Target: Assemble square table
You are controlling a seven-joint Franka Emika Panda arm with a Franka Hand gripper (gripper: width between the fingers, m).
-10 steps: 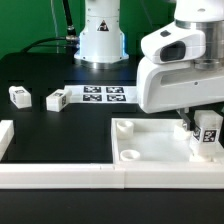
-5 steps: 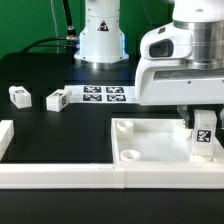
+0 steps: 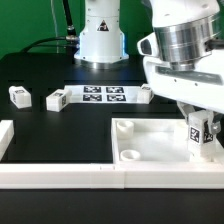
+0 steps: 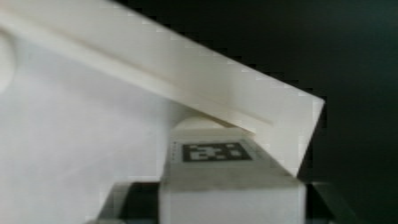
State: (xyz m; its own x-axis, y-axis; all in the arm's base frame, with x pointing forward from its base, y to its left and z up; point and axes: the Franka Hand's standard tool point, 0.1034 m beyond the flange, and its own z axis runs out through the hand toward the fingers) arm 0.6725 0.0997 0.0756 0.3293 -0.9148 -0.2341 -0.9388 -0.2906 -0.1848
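Observation:
The white square tabletop lies at the front right of the black table, rim up, with a round socket at its near left corner. My gripper is shut on a white tagged leg and holds it upright over the top's near right corner. In the wrist view the leg stands between my fingers, its end at the top's rim corner. Two loose legs lie at the exterior view's left, and one more peeks out by my arm.
The marker board lies at the back middle, in front of the arm's white base. Long white border bars run along the front edge and at the left.
My wrist has turned, while the held leg stays over the top's right corner, shifted slightly.

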